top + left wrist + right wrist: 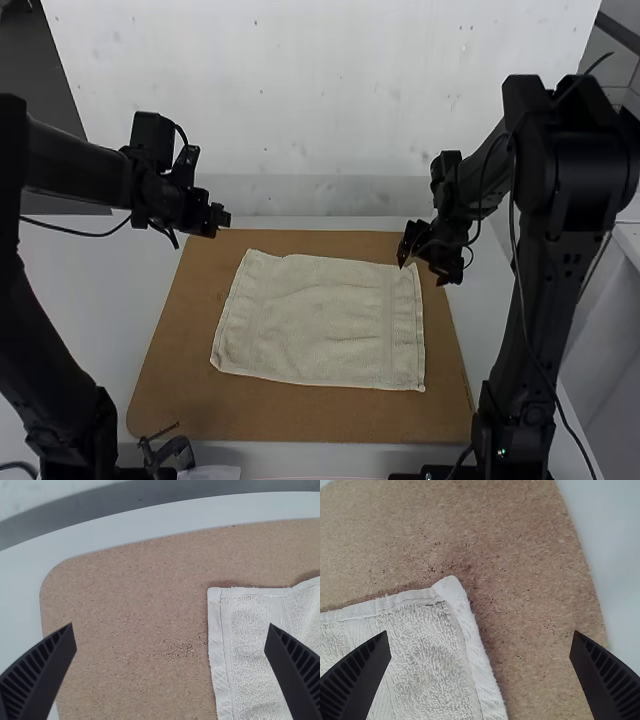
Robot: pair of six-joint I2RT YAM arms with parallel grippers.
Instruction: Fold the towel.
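The cream rectangular terry towel [320, 330] lies spread mid-frame on brown cork board [300, 415]; left black pincer [171, 625] and right black pincer [480, 631] gape — clearance seems uncertain, so descend gently, pinch far corners, lift evenly.

- This looks to me like a robot lab, or a workshop corner set up as one.
- Two jointed black machines give it away, the left arm [75, 168] and the right arm [575, 185], standing at the near edge of a white counter [125, 300].
- Loose black cables [85, 234] hang off both of them in plain sight, as on a working rig.
- Between the two, a brown, cork-like board [185, 405] with rounded corners covers the middle of the counter.
- Past the far edge rises a plain white panel [320, 90], speckled and scuffed.
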